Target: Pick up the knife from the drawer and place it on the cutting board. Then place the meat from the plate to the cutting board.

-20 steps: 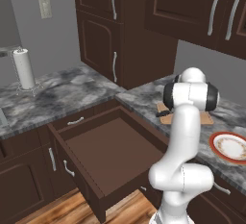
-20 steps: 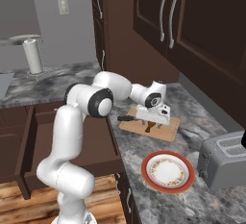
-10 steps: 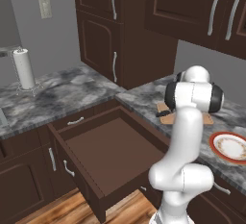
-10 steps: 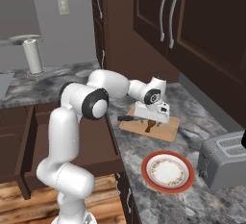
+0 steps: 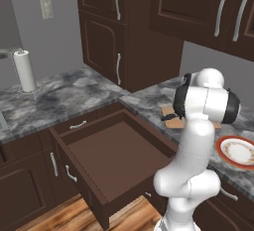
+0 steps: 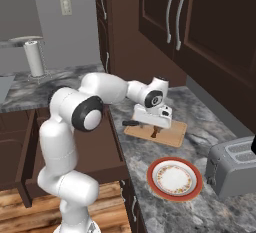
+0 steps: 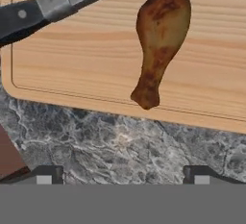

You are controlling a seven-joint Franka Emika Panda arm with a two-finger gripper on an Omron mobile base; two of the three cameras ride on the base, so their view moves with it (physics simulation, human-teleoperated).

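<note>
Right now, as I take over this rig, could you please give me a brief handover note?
Gripper: open, holding nothing, just above the board's near edge.
Knife: on the board, handle overhanging its edge.
Meat: on the board beside the knife.
Plate: bare, on the counter.
Drawer: open, nothing inside.
Done: both placements.
Left: nothing, apart from perhaps pulling the arm back.

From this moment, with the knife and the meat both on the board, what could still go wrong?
1. The meat lies close to the cutting board edge, so a low sweep of the end effector might push it onto the counter.
2. The knife handle overhangs the board's side; a nudge could knock it off.
3. The drawer stands wide open, so the base could hit it if it drives.
</note>
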